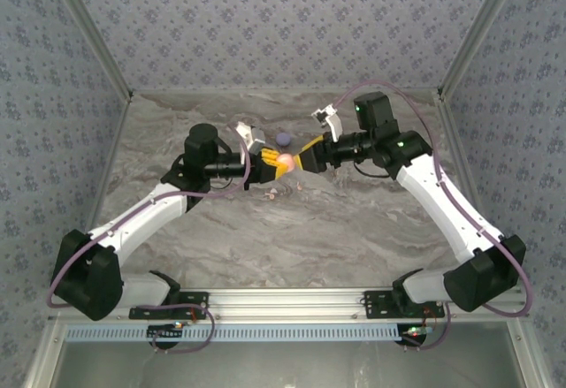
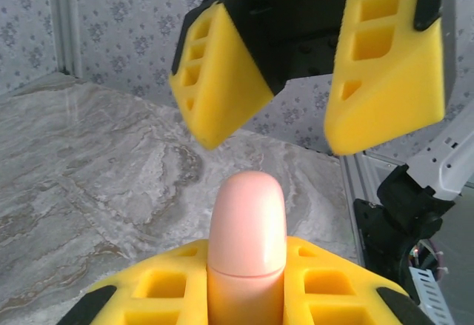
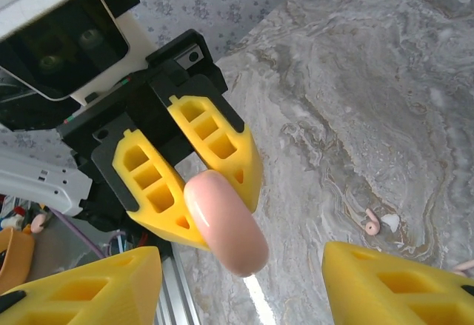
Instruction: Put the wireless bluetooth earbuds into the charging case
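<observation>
Nearest, the left gripper (image 2: 248,258) at the lower edge of the left wrist view: yellow jaws clamped on the pink charging case (image 2: 246,218). We note a grey veined marble table (image 2: 111,169) and blue-grey floral walls (image 2: 126,29). The case's long axis runs up-frame, free end pointing at the right gripper (image 2: 278,141), jaws apart; shell smooth, rounded, glossy. We log two whitish-pink earbuds (image 3: 372,223) lying on marble, lower right of the right wrist view.

The pink charging case (image 2: 246,221) is being clamped edge-up by the left gripper (image 2: 248,264); above the case, clear of it, the right gripper (image 2: 278,141) is being held with jaws parted.
</observation>
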